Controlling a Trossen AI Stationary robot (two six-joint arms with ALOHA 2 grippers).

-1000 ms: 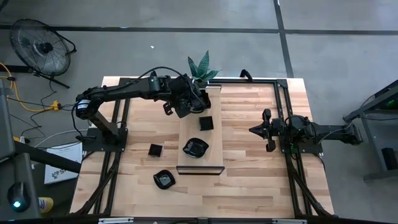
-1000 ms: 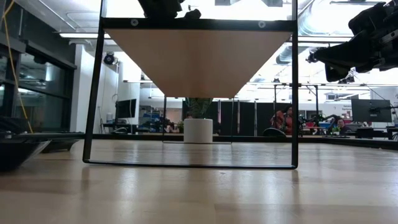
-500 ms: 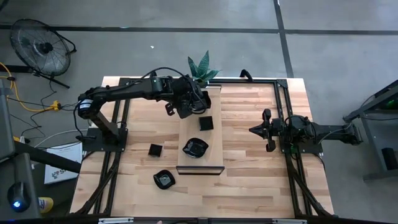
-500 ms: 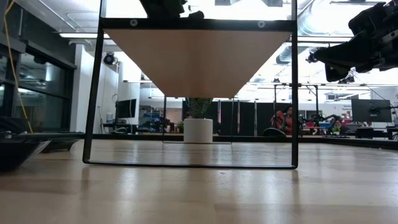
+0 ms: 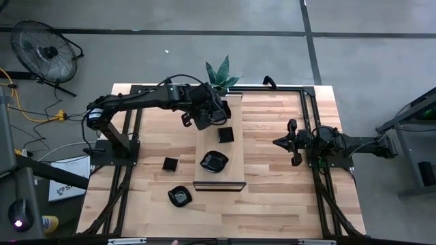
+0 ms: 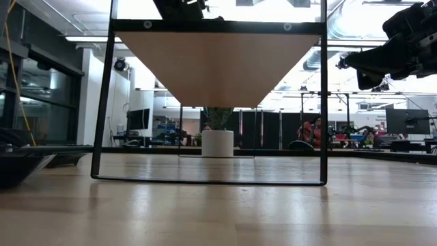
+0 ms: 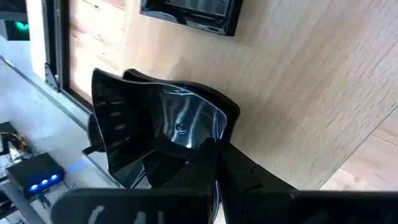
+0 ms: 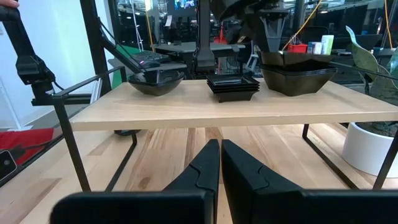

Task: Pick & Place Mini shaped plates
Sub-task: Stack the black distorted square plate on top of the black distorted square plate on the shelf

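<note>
My left gripper (image 5: 210, 116) is over the far end of the raised pale board (image 5: 235, 103), shut on a glossy black wavy-rimmed plate (image 7: 183, 124). In the right wrist view it stands (image 8: 268, 28) above a stack of such plates (image 8: 295, 78). On the board there are also a stack of square plates (image 5: 225, 134) and a flower-shaped plate (image 5: 214, 162). A small square plate (image 5: 170, 164) and a flower-shaped plate (image 5: 180, 196) lie on the table left of the board. My right gripper (image 5: 294, 143) waits shut at the table's right. My left gripper has the wavy-rimmed plate between its two fingers. The ridged finger (image 7: 115, 137) is at one side of the rim (image 7: 140, 93) and the other finger (image 7: 242, 177) at the opposite side. It comes from above, pointing down. The plate is held tilted over the stack on the board.
The board stands on a thin black frame (image 6: 102, 102) with open space beneath it. A potted plant (image 5: 219, 73) is at the table's far edge, just behind the board. Bare tabletop (image 5: 266, 170) lies between the board and my right arm. People sit in the room beyond.
My left arm has crept slightly toward the table's right over the board's far end, with the plate still between its fingers. The right arm has kept still.
</note>
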